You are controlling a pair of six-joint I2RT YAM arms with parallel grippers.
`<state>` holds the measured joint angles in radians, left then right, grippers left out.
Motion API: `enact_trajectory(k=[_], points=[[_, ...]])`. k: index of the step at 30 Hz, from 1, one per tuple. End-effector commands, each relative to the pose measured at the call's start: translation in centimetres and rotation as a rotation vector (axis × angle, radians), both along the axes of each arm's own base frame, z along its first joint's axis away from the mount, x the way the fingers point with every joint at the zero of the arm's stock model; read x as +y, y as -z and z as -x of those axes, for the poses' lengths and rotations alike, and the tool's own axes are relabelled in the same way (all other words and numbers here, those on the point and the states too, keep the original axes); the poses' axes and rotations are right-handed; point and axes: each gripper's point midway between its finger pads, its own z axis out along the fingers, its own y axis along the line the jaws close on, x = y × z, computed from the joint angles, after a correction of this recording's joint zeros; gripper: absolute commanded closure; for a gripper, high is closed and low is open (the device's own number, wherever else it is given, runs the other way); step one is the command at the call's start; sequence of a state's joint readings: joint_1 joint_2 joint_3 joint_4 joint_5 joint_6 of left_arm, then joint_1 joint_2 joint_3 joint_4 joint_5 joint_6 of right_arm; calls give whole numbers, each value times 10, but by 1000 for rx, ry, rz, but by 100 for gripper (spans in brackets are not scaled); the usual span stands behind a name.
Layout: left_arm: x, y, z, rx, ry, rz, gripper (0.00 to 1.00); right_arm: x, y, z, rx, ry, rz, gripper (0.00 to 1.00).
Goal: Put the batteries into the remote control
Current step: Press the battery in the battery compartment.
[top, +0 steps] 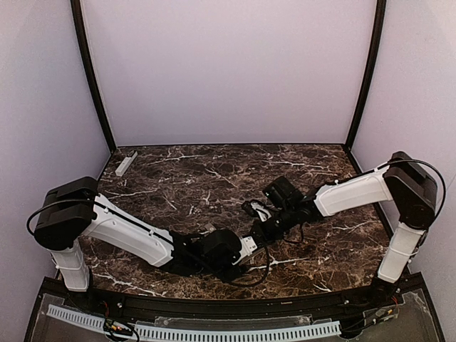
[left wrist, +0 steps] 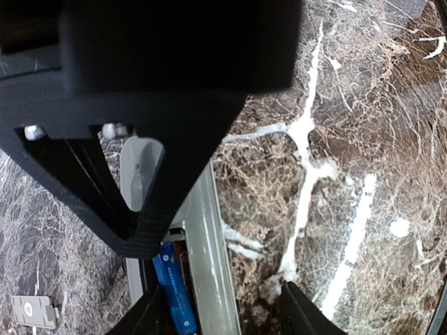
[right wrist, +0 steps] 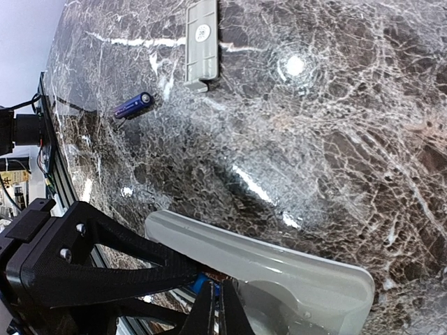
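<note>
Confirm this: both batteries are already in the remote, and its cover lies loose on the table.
Wrong. Only one blue battery sits in the remote control; the second battery lies loose on the table near the cover, as the right wrist view shows.

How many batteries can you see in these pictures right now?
2. One battery sits in the remote control's open compartment; another battery lies loose on the table near the grey cover. Others may be hidden.
</note>
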<state>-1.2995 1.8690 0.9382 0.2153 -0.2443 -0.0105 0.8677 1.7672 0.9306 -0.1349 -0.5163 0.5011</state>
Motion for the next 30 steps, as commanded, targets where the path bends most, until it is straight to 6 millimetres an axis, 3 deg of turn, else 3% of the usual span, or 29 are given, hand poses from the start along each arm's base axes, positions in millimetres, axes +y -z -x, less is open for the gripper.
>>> enact_trajectory(k=[1, 9, 17, 30], points=[[6, 17, 7, 35, 25, -45, 44, -6, 32, 36, 92, -78, 95, 98], [7, 19, 8, 36, 24, -47, 44, -11, 46, 44, 109, -82, 134, 98], [6, 17, 7, 32, 23, -44, 40, -10, 46, 39, 35, -98, 201, 98], [5, -23, 2, -41, 38, 26, 28, -6, 22, 29, -16, -69, 157, 98]])
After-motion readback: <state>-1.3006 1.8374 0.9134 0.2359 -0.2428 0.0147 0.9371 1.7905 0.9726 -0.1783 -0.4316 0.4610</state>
